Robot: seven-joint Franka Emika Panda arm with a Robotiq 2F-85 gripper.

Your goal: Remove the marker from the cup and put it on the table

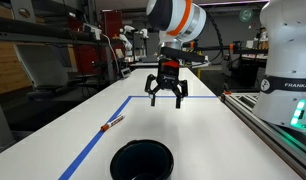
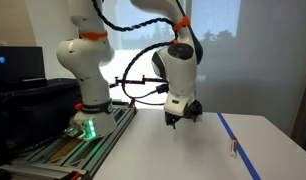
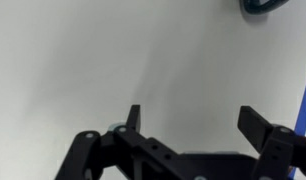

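marker [image 1: 113, 123] flat on table [image 1: 203, 130], left of cup [image 1: 141, 160] | claw [image 1: 166, 95] apart, empty, hovering far side | risk: low retreat sweep could clip marker, rolling it off

You see the white table [image 1: 193, 125] evenly and brightly lit, its shadows faint. A bright window [image 2: 243, 45] at the far side backlights an exterior view. Your wrist view is soft, the gripper [image 3: 193, 118] dark.

My marker [image 1: 112, 123] lies flat on the white counter [image 1: 193, 130] by the blue tape [image 1: 91, 150]. The black cup [image 1: 142, 160] stands upright nearer, apart.
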